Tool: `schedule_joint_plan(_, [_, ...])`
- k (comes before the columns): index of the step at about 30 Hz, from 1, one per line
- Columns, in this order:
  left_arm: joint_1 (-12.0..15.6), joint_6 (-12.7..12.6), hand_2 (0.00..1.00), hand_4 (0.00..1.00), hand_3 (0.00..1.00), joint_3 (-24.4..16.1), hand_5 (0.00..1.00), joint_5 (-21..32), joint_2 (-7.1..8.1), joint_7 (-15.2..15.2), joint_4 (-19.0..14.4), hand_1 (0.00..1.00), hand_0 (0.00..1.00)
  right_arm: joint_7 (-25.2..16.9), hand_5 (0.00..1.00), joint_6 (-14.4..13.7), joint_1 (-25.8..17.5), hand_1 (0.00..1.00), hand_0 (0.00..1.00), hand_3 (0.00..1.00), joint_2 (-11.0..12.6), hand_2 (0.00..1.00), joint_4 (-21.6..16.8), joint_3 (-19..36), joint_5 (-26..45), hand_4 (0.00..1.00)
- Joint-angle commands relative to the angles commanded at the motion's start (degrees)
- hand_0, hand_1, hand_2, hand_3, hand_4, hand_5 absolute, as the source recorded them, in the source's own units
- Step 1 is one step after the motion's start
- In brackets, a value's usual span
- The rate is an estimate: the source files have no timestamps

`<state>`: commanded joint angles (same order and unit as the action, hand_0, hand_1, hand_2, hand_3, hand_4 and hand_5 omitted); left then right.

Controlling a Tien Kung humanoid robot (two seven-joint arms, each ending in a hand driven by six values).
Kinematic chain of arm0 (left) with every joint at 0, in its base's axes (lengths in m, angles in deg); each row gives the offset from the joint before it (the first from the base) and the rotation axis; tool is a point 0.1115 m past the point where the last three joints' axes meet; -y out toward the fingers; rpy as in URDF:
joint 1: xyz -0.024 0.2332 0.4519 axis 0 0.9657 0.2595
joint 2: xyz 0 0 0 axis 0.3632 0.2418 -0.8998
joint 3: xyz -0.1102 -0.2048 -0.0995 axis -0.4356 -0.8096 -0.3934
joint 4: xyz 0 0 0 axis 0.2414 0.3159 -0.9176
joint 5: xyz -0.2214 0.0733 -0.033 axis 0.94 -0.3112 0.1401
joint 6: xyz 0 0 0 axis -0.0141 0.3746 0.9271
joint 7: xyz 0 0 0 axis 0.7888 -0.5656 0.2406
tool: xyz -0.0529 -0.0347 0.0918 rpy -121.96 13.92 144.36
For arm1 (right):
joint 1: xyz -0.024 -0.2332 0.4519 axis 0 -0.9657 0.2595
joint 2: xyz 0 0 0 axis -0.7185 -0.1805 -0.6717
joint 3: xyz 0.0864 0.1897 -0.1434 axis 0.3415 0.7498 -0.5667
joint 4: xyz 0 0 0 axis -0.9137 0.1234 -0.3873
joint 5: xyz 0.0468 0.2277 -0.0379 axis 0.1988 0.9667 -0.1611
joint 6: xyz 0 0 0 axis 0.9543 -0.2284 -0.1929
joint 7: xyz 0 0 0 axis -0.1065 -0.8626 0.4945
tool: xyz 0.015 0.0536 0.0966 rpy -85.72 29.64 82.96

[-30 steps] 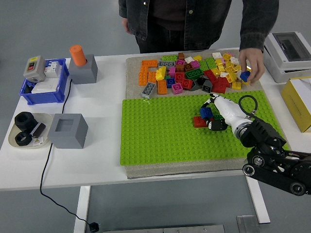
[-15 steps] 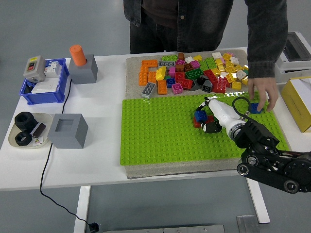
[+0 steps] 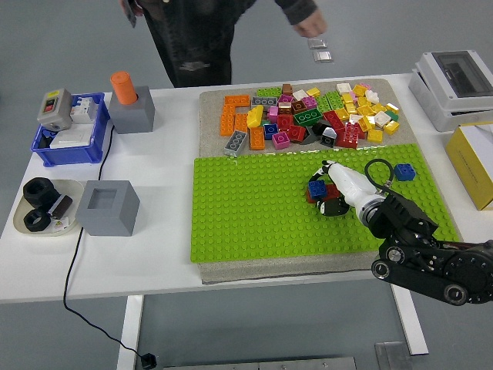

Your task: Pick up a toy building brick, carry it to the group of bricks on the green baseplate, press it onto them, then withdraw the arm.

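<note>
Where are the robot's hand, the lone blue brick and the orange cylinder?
Hand (image 3: 330,187), head view, on its white fingers.
Blue brick (image 3: 405,172), head view, on its studded top.
Orange cylinder (image 3: 122,87), head view, on its side.

Brick pile (image 3: 308,116) behind baseplate (image 3: 246,216) (brick group (image 3: 317,189) on it)

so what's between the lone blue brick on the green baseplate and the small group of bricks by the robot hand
In the head view, the white gripper, its black cable loop and bare green baseplate lie between the lone blue brick and the group of bricks under the right robot hand.

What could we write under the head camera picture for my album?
Robot's right hand presses a blue brick onto the green baseplate.
</note>
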<state>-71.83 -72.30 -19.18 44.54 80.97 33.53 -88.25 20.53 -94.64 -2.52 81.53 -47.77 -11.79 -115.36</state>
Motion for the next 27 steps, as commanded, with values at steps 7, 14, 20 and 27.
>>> schedule_joint_plan(7, [0.1, 0.0, 0.835, 0.924, 0.783, 0.0, 0.54, 0.0, -0.03, 0.1, 0.0, 0.851, 0.808, -0.4, 0.002, -0.2, -0.1, 0.998, 0.998, 0.572, -0.1, 0.988, 0.4, 0.0, 0.4, 0.555])
schedule_joint_plan(14, [0.2, 0.0, 0.835, 0.924, 0.784, 0.0, 0.544, 0.0, 0.01, 0.1, 0.0, 0.85, 0.808, -0.8, 0.002, -0.4, -0.1, 0.998, 0.998, 0.572, -0.2, 0.988, 0.9, 0.0, 0.7, 0.554])
schedule_joint_plan(20, [0.2, 0.0, 0.835, 0.925, 0.784, 0.0, 0.544, 0.0, 0.03, 0.1, 0.0, 0.85, 0.807, -1.3, 0.002, -0.6, -0.2, 0.998, 0.998, 0.601, -0.2, 0.99, 1.1, 0.2, 0.8, 0.567])
schedule_joint_plan(27, [0.3, 0.1, 0.834, 0.926, 0.784, 0.2, 0.543, 0.2, 0.05, 0.2, 0.0, 0.851, 0.807, -1.7, 0.002, -0.7, -0.2, 0.998, 0.998, 0.641, -0.2, 0.995, 1.1, 0.3, 1.1, 0.553])
